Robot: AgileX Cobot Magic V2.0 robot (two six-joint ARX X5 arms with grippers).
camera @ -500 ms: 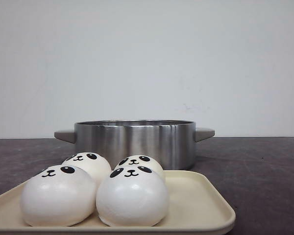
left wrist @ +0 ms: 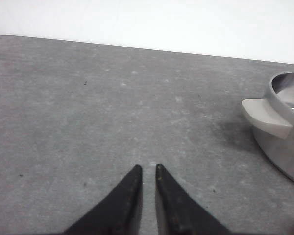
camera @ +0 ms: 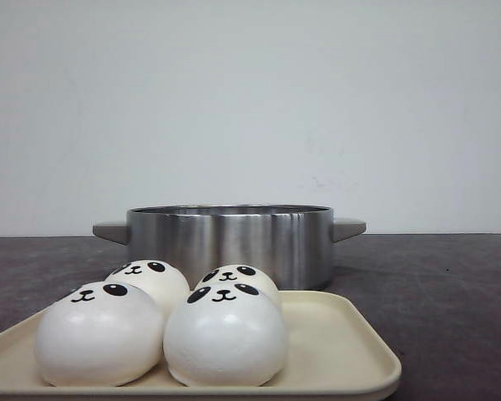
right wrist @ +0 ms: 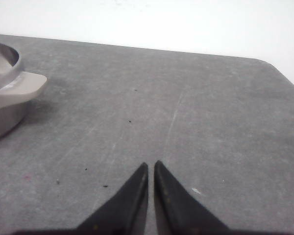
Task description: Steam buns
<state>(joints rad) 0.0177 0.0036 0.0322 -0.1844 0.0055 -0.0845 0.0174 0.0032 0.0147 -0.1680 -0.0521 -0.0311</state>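
Several white panda-faced buns sit together on a cream tray (camera: 351,342) at the front: one front left (camera: 100,336), one front middle (camera: 225,338), two behind them (camera: 150,280) (camera: 238,277). Behind the tray stands the steel pot (camera: 230,242) with grey handles. Neither gripper shows in the front view. My left gripper (left wrist: 148,167) hovers over bare table with its jaws nearly together and nothing between them; the pot's handle (left wrist: 267,117) lies off to one side. My right gripper (right wrist: 151,164) is likewise shut and empty over bare table, the pot's other handle (right wrist: 19,88) off to its side.
The dark grey table (camera: 451,292) spreads on both sides of the pot and tray. A white wall stands behind. The table's rounded far corner (right wrist: 269,61) shows in the right wrist view.
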